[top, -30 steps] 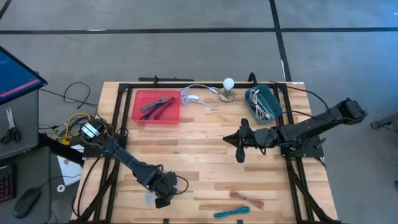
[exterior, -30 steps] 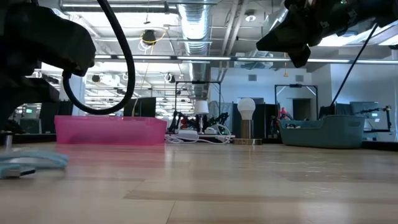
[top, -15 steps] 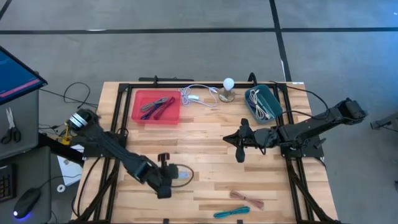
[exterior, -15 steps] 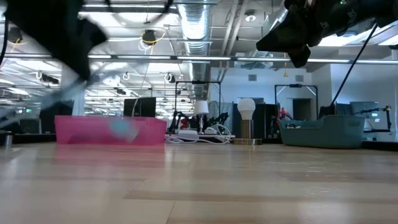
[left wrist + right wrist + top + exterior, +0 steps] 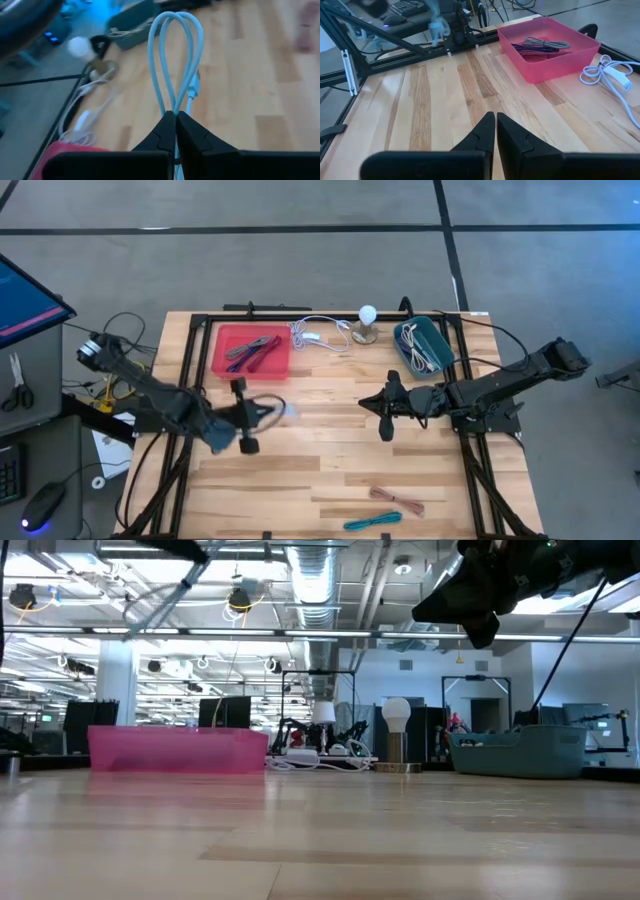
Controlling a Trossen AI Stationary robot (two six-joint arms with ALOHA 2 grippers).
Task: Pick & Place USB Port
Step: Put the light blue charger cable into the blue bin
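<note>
In the high view the left gripper [image 5: 243,418] is just below the pink tray [image 5: 250,351], blurred, and holds a pale blue USB cable [image 5: 272,411] whose loop shows beside it; the plug is too small to see here. The right gripper [image 5: 385,408] waits well to the right of the tray, with its fingers pressed together and nothing between them. In the low view the pink tray [image 5: 177,749] stands on the wooden table [image 5: 320,840]; the left arm is only a blurred streak at the top, and the cable shows as a blurred loop at the top left. In the left wrist view the fingers [image 5: 165,131] are closed on the looped blue cable [image 5: 175,60], held above the table. In the right wrist view the pink tray [image 5: 547,47] contains dark cables, hard to tell apart.
</note>
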